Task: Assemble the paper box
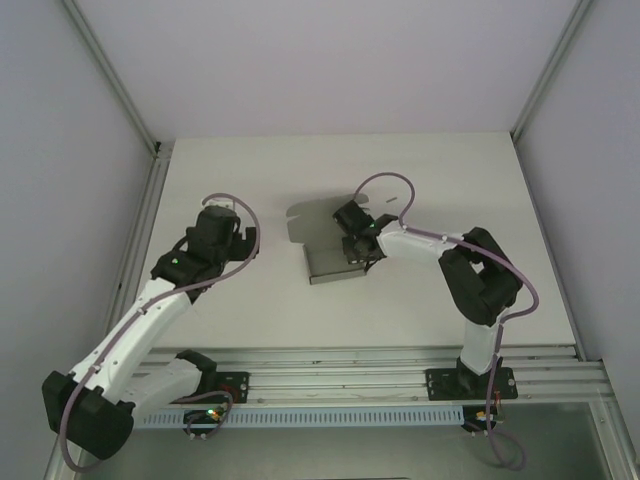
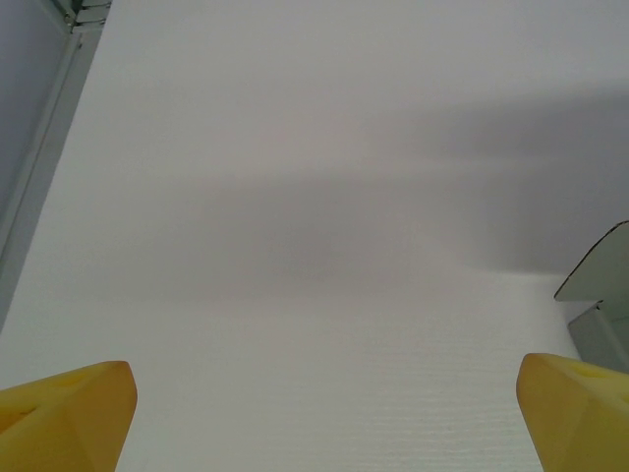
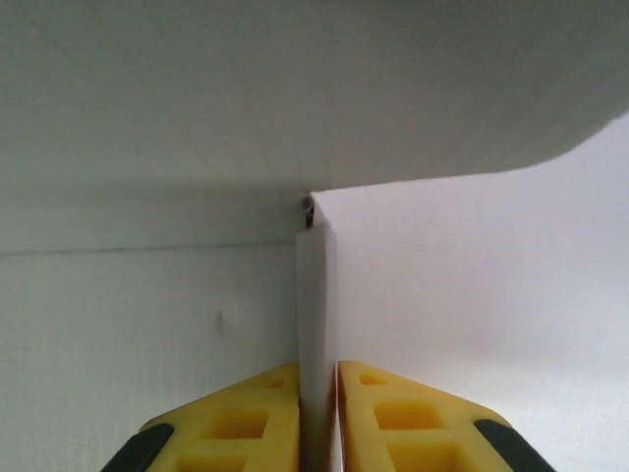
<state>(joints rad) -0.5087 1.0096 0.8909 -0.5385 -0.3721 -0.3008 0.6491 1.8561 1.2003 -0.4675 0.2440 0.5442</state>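
Note:
The paper box lies mid-table, grey card partly folded, with a flap spread toward the back. My right gripper sits at the box's right side, shut on an upright wall of the paper box, which stands edge-on between the two yellow fingers. My left gripper hovers left of the box, apart from it. It is open, with its yellow fingertips far apart over bare table. A corner of the paper box shows at the right edge of the left wrist view.
The white table is bounded by grey enclosure walls and a metal rail along the near edge. A corner post stands at the far left.

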